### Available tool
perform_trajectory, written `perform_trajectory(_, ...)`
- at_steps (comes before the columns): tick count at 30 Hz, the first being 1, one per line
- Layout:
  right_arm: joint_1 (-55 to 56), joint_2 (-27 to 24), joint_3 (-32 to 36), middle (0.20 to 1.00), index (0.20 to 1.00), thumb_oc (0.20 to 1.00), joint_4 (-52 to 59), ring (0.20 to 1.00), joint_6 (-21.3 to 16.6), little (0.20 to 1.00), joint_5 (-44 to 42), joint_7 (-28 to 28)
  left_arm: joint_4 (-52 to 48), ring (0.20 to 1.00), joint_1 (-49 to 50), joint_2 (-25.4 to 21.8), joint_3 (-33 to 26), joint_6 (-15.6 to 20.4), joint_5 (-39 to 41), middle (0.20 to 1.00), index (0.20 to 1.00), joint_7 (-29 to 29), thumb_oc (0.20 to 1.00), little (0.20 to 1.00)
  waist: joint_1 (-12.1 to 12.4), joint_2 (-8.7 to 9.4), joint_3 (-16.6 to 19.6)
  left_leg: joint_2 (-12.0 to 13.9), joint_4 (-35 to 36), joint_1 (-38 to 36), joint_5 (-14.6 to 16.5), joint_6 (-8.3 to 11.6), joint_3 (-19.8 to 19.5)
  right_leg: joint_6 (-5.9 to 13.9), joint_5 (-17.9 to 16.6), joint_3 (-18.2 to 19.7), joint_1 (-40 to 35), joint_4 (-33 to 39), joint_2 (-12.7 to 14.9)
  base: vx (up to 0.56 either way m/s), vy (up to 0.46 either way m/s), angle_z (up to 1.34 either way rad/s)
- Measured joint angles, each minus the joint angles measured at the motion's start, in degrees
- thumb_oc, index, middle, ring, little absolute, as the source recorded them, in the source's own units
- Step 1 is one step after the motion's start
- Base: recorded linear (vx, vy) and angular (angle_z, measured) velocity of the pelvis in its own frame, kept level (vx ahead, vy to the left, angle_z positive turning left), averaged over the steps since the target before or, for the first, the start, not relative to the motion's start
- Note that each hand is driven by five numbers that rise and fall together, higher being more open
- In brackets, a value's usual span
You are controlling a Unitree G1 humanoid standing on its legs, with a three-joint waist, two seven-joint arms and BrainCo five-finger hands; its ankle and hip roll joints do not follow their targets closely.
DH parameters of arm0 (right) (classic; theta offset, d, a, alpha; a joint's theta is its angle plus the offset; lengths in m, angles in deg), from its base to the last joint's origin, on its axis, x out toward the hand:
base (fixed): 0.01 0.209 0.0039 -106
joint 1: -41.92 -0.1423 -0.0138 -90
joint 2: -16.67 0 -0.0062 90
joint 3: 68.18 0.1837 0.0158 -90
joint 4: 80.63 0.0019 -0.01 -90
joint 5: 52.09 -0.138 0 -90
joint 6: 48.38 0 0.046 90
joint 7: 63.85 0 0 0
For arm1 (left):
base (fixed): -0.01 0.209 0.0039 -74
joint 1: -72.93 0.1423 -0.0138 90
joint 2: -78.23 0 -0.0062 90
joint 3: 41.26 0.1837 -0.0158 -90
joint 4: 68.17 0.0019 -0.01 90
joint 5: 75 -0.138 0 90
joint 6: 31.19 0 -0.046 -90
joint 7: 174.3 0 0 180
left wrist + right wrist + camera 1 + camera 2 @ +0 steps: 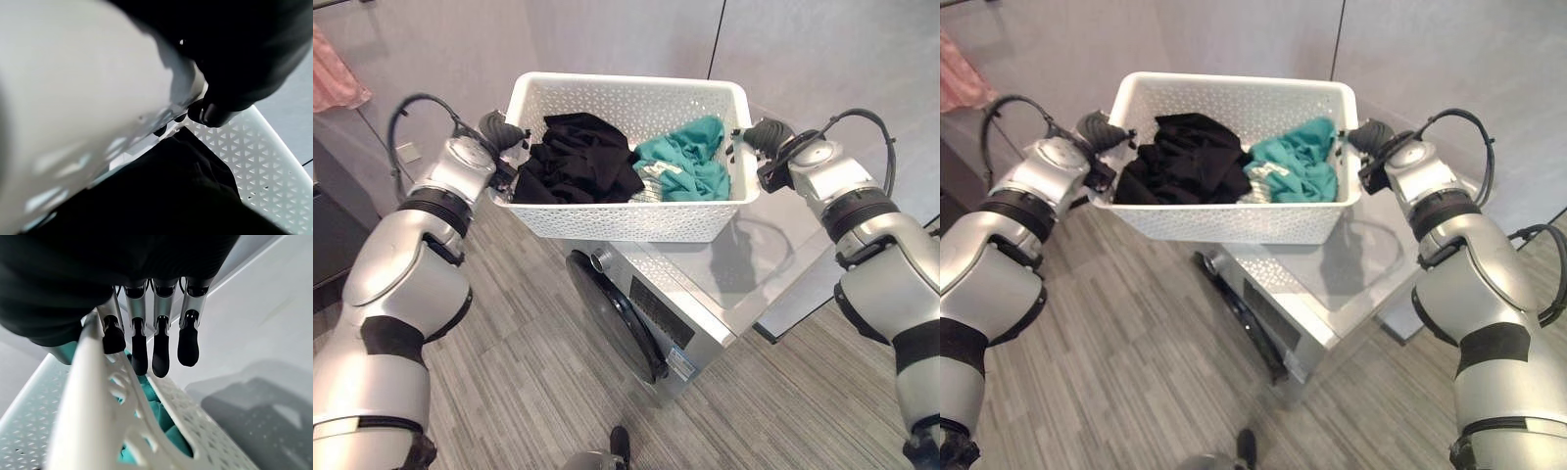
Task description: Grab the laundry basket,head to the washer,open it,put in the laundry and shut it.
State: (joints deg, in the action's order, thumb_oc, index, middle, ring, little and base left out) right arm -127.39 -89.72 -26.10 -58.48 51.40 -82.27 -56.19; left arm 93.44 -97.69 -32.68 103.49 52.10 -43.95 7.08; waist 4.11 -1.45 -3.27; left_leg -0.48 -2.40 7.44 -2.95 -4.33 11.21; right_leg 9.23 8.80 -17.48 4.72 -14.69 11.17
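1. Left eye view: the white laundry basket (628, 211) is held up between the two arms, above the washer (690, 304), whose round door (612, 313) faces 7 o'clock and looks shut. I judge the carrying step near its end. The next move calls for setting the basket down, perhaps on the washer's flat top, so a robot hand is free for the door.

2. Same view, contents: a black garment (576, 159) fills the 9 o'clock half of the basket; a teal garment (690, 162) lies at the 3 o'clock half, touching it.

3. Right eye view: the left robot hand (1102, 137) is at the basket's 9 o'clock rim and the right robot hand (1369, 137) at its 3 o'clock rim. A pink cloth (962, 73) hangs at 10 o'clock, well apart.

4. Left wrist view: the left robot hand's dark fingertips (208, 112) are hooked over the basket's edge, gripping it, with the black garment just beside them.

5. Right wrist view: the right robot hand's fingers (161, 345) curl over the rim, gripping it; teal cloth shows inside the perforated wall.
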Motion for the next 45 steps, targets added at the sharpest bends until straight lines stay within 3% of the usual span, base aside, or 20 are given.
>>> perform_trajectory(1,0.0,0.9,0.0,0.2,0.2,0.2,-1.1,0.2,0.1,0.2,0.1,-0.1,0.0,0.2,0.6,-0.1,0.1,0.0,0.0,0.2,0.2,0.0,0.2,0.2,-0.2,1.05,0.3,-0.3,-0.7,0.0,0.3,0.91,0.7,-0.66,0.4,1.3,0.8,-0.3,-2.5,0.11,0.133,-0.35)
perform_trajectory(3,0.2,0.4,-0.1,0.2,0.2,0.2,-2.0,0.2,0.0,0.2,0.8,0.0,-1.8,0.2,2.1,0.1,0.1,0.3,-0.1,0.2,0.2,0.2,0.2,0.2,-0.6,1.83,0.8,-3.0,-0.7,-0.4,2.1,3.31,-1.5,-2.15,1.4,4.5,-0.1,1.9,-5.5,0.09,0.175,0.41)
perform_trajectory(4,0.7,-0.8,-1.3,0.2,0.2,0.2,-1.1,0.2,-0.1,0.2,0.7,-0.1,-2.2,0.2,2.1,1.6,-0.6,0.6,-0.2,0.2,0.2,0.0,0.2,0.2,-2.9,1.75,1.0,-4.3,-1.0,0.5,2.7,3.35,-3.5,-4.28,1.1,13.4,-0.8,3.7,-8.7,0.03,0.121,1.21)
perform_trajectory(5,0.8,-2.2,-0.9,0.2,0.2,0.2,-0.7,0.2,-0.4,0.2,0.7,-0.1,-2.0,0.2,2.0,2.1,-1.7,0.7,-0.2,0.2,0.2,-0.3,0.2,0.2,-4.0,0.96,0.5,-4.4,-1.9,0.8,2.9,3.55,-4.0,-5.45,0.7,18.2,-1.3,4.1,-10.4,0.09,0.041,0.76)
perform_trajectory(6,0.7,-2.1,-0.6,0.2,0.2,0.2,0.0,0.2,-0.7,0.2,0.7,-0.1,-1.6,0.2,1.9,1.8,-2.2,0.8,-0.5,0.2,0.2,-0.1,0.2,0.2,-3.1,0.49,0.6,-4.0,-1.5,0.8,2.8,3.66,-1.4,-6.69,-0.4,18.3,-0.7,4.2,-10.1,0.1,0.04,0.17)
perform_trajectory(7,0.8,-1.3,-0.6,0.2,0.2,0.2,0.0,0.2,-0.8,0.2,0.6,-0.3,-1.1,0.2,1.9,1.2,-2.3,0.7,-0.8,0.2,0.2,-0.1,0.2,0.2,-3.4,0.44,0.6,-4.0,-1.2,0.6,2.8,3.68,-1.2,-6.69,-0.7,18.2,-1.2,4.6,-10.2,0.08,-0.003,-0.3)
perform_trajectory(15,1.2,-1.2,-0.4,0.2,0.2,0.2,1.6,0.2,-0.1,0.2,0.6,0.0,-1.0,0.2,2.1,1.8,-4.8,0.7,-2.1,0.2,0.2,-2.2,0.2,0.2,-5.2,0.46,0.7,-3.6,0.8,0.7,0.7,2.12,-1.6,-5.72,-3.2,16.3,-2.8,10.9,-10.2,-0.01,-0.041,-0.01)
perform_trajectory(21,1.3,-1.4,0.0,0.2,0.2,0.2,2.1,0.2,-1.0,0.2,0.6,0.0,-1.0,0.2,2.2,1.7,-4.5,0.7,-2.4,0.2,0.2,-2.9,0.2,0.2,-5.6,0.24,0.9,-3.0,2.1,0.7,0.0,2.58,-1.7,-6.48,-4.7,16.4,-3.7,14.3,-11.0,0.0,-0.004,-0.01)
perform_trajectory(24,-0.3,-1.2,-0.3,0.2,0.2,0.2,3.7,0.2,-1.0,0.2,0.7,-0.1,0.1,0.2,1.5,0.6,-5.2,0.7,-2.4,0.2,0.2,-3.3,0.2,0.2,-6.4,-1.38,2.0,-2.5,3.7,2.8,-1.0,2.74,-0.3,-6.52,-4.8,17.7,0.3,12.9,-11.4,0.05,0.022,-0.24)
perform_trajectory(30,-0.5,0.3,-0.9,0.2,0.2,0.2,7.2,0.2,-1.0,0.2,0.8,-2.3,1.0,0.2,1.1,-1.7,-7.4,0.7,-2.4,0.2,0.2,-3.4,0.2,0.2,-8.2,-1.3,2.1,-1.8,4.9,2.7,-1.0,2.68,3.9,-6.24,-6.1,22.5,2.3,13.2,-11.9,0.05,0.047,-0.41)
perform_trajectory(31,-0.5,0.3,-1.1,0.25,0.25,0.25,7.8,0.25,-1.0,0.25,1.1,-2.6,1.0,0.36,1.0,-2.0,-7.4,0.7,-2.4,0.36,0.36,-3.4,0.36,0.36,-8.2,-1.35,2.0,-1.7,5.0,2.8,-1.0,2.68,4.4,-6.21,-6.1,23.0,2.7,13.1,-12.0,0.08,0.065,-0.41)
perform_trajectory(32,-0.5,0.1,-2.4,0.485,0.485,0.485,9.5,0.485,-1.0,0.485,1.8,-2.6,1.1,0.432,0.5,-3.0,-8.9,0.9,-2.3,0.432,0.432,-4.1,0.432,0.432,-8.9,-1.34,2.0,-1.5,5.8,2.8,-1.0,2.69,5.4,-6.0,-6.4,24.2,3.2,13.7,-12.2,0.09,0.081,-0.4)
perform_trajectory(34,-0.5,-0.2,-4.6,0.533,0.533,0.533,11.6,0.533,-0.2,0.533,2.1,-2.5,1.6,0.426,0.5,-3.8,-10.0,1.0,-2.2,0.426,0.426,-4.9,0.426,0.426,-9.7,-1.2,1.9,-1.4,6.3,2.6,-1.0,2.69,6.6,-5.72,-6.9,25.3,3.4,14.2,-12.3,0.07,0.058,-0.36)
perform_trajectory(35,-0.5,-0.4,-5.3,0.592,0.592,0.592,12.8,0.592,0.1,0.592,2.7,-2.4,1.8,0.454,0.5,-4.0,-10.5,1.0,-2.2,0.454,0.454,-5.1,0.454,0.454,-9.9,-1.18,1.9,-1.4,6.6,2.5,-1.0,2.68,7.0,-5.76,-7.1,25.8,3.5,14.4,-12.4,0.03,0.024,-0.3)
perform_trajectory(36,-0.4,-0.9,-6.0,0.871,0.871,0.871,14.7,0.871,0.2,0.871,3.0,-2.2,2.0,0.507,0.4,-4.7,-11.2,1.0,-2.4,0.507,0.507,-5.1,0.507,0.507,-10.5,-1.15,1.8,-1.3,6.7,2.6,-1.0,2.66,7.5,-5.87,-8.0,26.4,3.4,15.0,-12.5,0.05,0.032,-0.27)
perform_trajectory(37,-0.3,-1.2,-6.3,1.0,1.0,1.0,16.1,1.0,0.1,1.0,3.2,-2.0,1.9,0.57,0.4,-5.5,-11.2,1.0,-2.4,0.57,0.57,-5.0,0.57,0.57,-10.8,-1.1,1.6,-1.2,6.8,2.6,-1.0,2.63,7.9,-5.63,-8.4,26.6,3.3,15.3,-12.4,0.06,0.018,-0.28)
perform_trajectory(38,0.2,-1.5,-6.4,1.0,1.0,1.0,17.7,1.0,0.1,1.0,4.0,-1.1,2.0,0.875,0.2,-6.4,-11.2,1.0,-2.5,0.875,0.875,-5.1,0.875,0.875,-11.7,-0.89,1.5,-1.2,7.0,2.6,-1.0,2.61,8.4,-6.01,-9.2,27.3,3.0,16.5,-12.4,0.08,0.023,-0.25)
perform_trajectory(39,0.4,-1.9,-6.4,1.0,1.0,1.0,18.6,1.0,0.0,1.0,4.0,-1.1,2.0,1.0,0.1,-6.6,-11.2,1.1,-2.6,1.0,1.0,-5.0,1.0,1.0,-11.7,-0.85,1.5,-1.2,7.1,2.5,-1.0,2.61,8.5,-5.91,-9.5,27.8,2.9,16.9,-12.4,0.09,0.02,-0.25)
perform_trajectory(45,0.4,-2.2,-7.6,1.0,1.0,1.0,22.0,1.0,0.1,1.0,4.1,0.1,3.8,1.0,-0.6,-7.9,-10.6,1.4,-9.3,1.0,1.0,-5.0,1.0,1.0,-12.4,0.23,-0.2,-0.4,7.4,0.5,-0.9,2.44,8.4,-6.16,-10.3,28.2,0.4,18.6,-13.2,0.03,0.008,-0.05)
